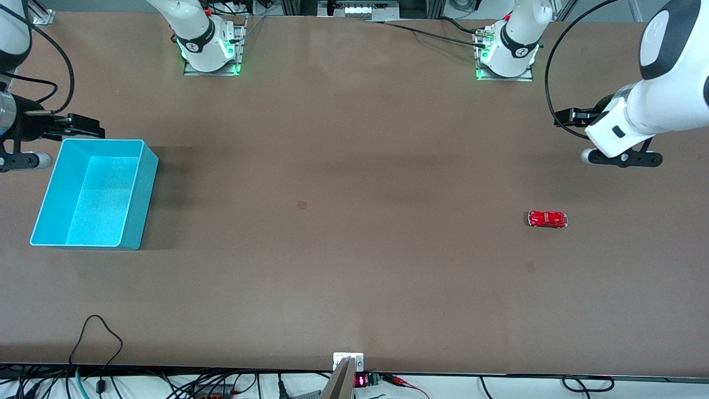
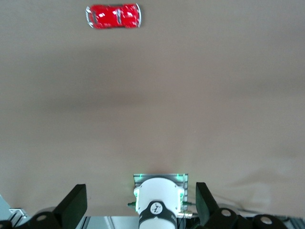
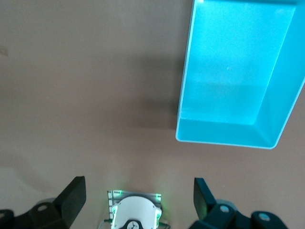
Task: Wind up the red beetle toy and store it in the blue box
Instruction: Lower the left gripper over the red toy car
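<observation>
A glossy red is shown on the toy car (image 1: 548, 219), with silvery windows and trim picked out along its body. The box (image 1: 135, 221) is coloured light blue-cyan throughout, its rim edged paler and its floor seen brighter than its walls. A plain matte brown is carried across the table (image 1: 354, 266), broken only by a small darker brown patch (image 1: 302, 205) near its middle.

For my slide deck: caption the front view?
Red beetle toy and empty blue box at the table's two ends; open left gripper above the toy.
</observation>
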`<control>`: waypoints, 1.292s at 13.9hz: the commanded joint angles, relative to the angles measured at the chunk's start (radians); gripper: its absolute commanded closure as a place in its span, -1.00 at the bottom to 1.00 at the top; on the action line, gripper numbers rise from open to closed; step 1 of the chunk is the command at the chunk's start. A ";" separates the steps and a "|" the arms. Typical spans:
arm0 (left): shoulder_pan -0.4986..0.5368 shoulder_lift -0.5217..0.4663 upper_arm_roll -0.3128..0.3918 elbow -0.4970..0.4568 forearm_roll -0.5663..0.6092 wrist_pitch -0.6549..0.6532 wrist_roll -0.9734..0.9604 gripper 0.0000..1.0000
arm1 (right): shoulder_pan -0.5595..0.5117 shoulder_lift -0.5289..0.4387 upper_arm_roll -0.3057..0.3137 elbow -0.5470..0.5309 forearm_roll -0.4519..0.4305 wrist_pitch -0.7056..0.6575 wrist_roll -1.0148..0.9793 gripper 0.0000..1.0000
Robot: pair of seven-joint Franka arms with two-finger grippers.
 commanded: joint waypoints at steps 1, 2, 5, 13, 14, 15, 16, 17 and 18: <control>0.010 0.003 -0.001 -0.016 0.018 0.001 0.226 -1.00 | -0.038 0.015 -0.001 0.012 0.001 -0.050 -0.014 -1.00; 0.015 0.003 -0.001 -0.025 0.020 0.025 0.309 -1.00 | -0.038 0.015 -0.001 0.013 0.001 -0.061 -0.006 -1.00; 0.029 0.028 0.001 -0.094 0.064 0.166 0.694 -1.00 | -0.039 0.017 -0.001 0.013 -0.005 -0.067 -0.003 -1.00; 0.141 0.181 0.001 -0.324 0.120 0.883 1.377 -1.00 | -0.033 0.017 0.001 0.015 -0.008 -0.067 -0.002 -1.00; 0.156 0.216 0.001 -0.343 0.120 0.965 1.422 -1.00 | -0.033 0.017 -0.001 0.016 -0.008 -0.067 -0.003 -1.00; 0.170 0.256 0.001 -0.351 0.120 1.028 1.453 -1.00 | -0.033 0.017 0.001 0.018 -0.009 -0.067 -0.003 -1.00; 0.182 0.291 0.001 -0.355 0.120 1.076 1.473 -1.00 | -0.033 0.017 0.001 0.016 -0.009 -0.067 -0.003 -1.00; 0.190 0.317 -0.001 -0.355 0.120 1.111 1.494 -1.00 | -0.033 0.017 0.001 0.016 -0.009 -0.067 -0.002 -1.00; 0.191 0.337 -0.001 -0.355 0.120 1.128 1.508 -1.00 | -0.032 0.017 0.001 0.016 -0.009 -0.065 -0.002 -1.00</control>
